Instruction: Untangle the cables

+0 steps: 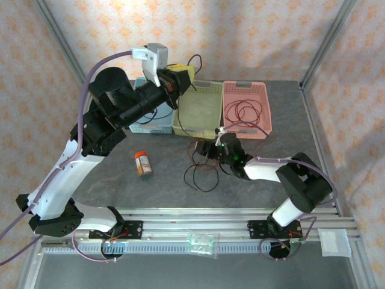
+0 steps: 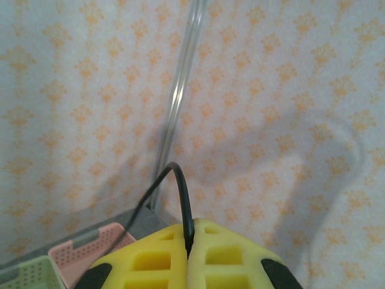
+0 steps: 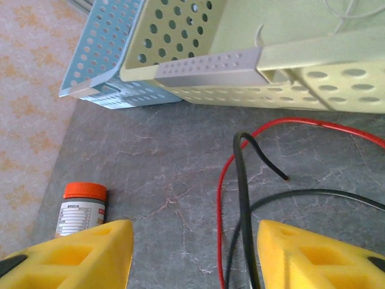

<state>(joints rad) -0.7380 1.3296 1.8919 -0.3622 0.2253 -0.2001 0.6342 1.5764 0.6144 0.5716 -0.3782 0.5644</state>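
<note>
- Left fingers (image 2: 150,259), raised by the baskets (image 1: 204,88), are clamped on a black cable (image 2: 183,205).
- Right fingers (image 3: 90,253), partly spread and empty, hang low over the bench (image 3: 150,150), straddling black and red cable (image 3: 220,198) loops.
- Likely mid-separation; next, pinch one strand and draw it clear.

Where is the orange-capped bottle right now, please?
In the top view the bottle sits left of centre, in front of the blue basket and left of the loose cables.

Black and red cables (image 3: 243,205) lay on the desk (image 1: 168,188) before the green plastic basket (image 1: 195,131) (orange-capped bottle (image 1: 142,163) leftward).
</note>
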